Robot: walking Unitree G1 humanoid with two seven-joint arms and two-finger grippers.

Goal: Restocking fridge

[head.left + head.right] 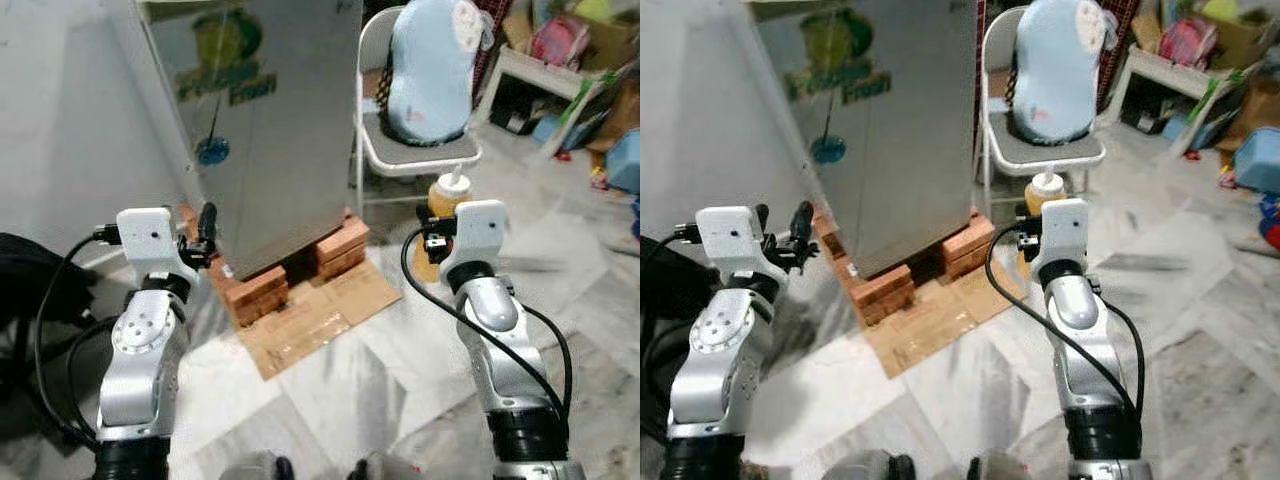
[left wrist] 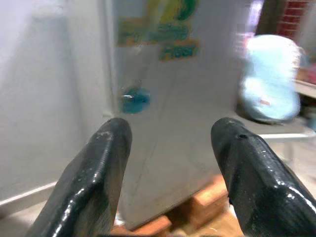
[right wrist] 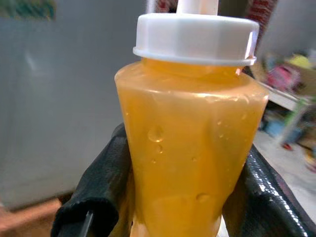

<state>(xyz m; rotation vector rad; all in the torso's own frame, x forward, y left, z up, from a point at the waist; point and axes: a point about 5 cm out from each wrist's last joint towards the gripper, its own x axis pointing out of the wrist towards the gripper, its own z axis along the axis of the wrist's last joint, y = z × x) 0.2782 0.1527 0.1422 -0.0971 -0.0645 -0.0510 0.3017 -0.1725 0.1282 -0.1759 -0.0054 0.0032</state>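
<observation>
Your right gripper is clamped around an orange sauce bottle, carried upright in front of the closed fridge, which stands on bricks. You are in the approach, I judge; next the door must be opened. Your left gripper, fingers apart and empty, faces that door. The bottle sits between the right fingers, white cap upward.

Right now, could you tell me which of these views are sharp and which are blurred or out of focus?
Left eye view: fairly sharp, slight smear on the floor at right. Left wrist view: the open left tool reads clearly, but the fridge and its stickers are motion-blurred. Right wrist view: the orange bottle in the right tool is crisp, droplets visible; background soft.
</observation>
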